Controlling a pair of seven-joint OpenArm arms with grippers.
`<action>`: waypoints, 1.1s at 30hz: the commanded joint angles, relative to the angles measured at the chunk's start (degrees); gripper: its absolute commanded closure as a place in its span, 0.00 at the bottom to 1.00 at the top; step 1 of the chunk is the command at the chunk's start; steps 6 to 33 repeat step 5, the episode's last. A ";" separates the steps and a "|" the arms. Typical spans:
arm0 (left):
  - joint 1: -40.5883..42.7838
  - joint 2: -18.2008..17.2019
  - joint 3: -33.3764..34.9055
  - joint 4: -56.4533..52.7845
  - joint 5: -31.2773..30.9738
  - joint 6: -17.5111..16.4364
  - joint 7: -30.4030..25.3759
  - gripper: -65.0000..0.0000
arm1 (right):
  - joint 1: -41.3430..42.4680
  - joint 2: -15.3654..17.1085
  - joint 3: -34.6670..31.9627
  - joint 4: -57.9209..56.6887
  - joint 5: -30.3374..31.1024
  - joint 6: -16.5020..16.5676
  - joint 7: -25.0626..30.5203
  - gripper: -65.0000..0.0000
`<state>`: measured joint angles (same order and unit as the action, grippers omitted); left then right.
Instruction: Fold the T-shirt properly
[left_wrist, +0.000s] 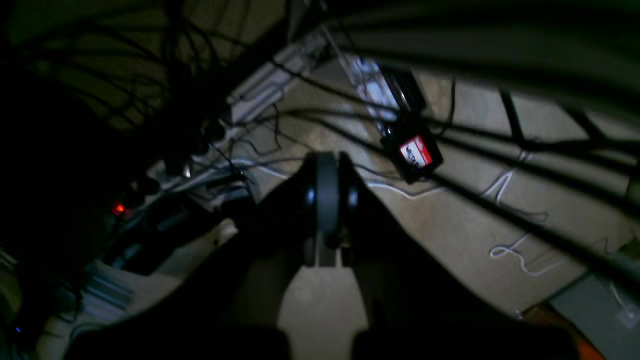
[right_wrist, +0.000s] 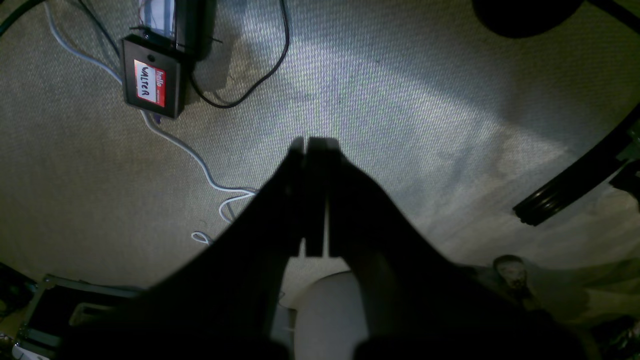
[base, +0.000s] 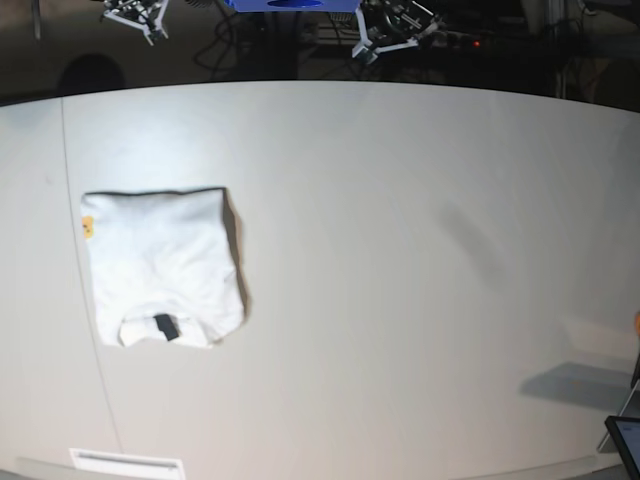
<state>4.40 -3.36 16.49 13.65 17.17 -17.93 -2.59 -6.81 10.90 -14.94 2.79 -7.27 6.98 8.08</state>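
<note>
T-shirt folded into a compact white rectangle, lying flat on the white table, toward the left side in base view. Plain white side up; small black neck label showing at the near edge, a speck of yellow print peeking out at the far-left corner. Edges fairly square, slight shadow along the right side. Nothing touching the shirt.

No arms over the table in base view; both wrist cameras looking at floor only, well away from the shirt.

Left gripper: jaws together, pads pressed flat against each other, nothing between them. Dim view; beige carpet below, tangle of black cables, a white cable, power strip with red light at left, black box with red-and-white name sticker.

Right gripper: jaws together, tips meeting, only a thin slit lower down, holding nothing. Carpet below, same kind of black box with "hello" name sticker at upper left, black cable and white cable running past it, dark bar at right.

Tablet corner at the table's near-right edge in base view.
</note>
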 joint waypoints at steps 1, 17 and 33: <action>0.39 -0.03 -0.01 0.20 0.02 -0.22 -0.27 1.00 | -0.09 0.58 -0.23 -0.02 0.19 -0.26 0.14 1.00; 0.21 0.06 -0.10 0.20 0.02 -0.22 -0.27 1.00 | -0.09 0.58 -0.31 -0.02 0.19 -0.26 0.14 1.00; 0.21 0.06 -0.10 0.20 0.02 -0.22 -0.27 1.00 | -0.09 0.58 -0.31 -0.02 0.19 -0.26 0.14 1.00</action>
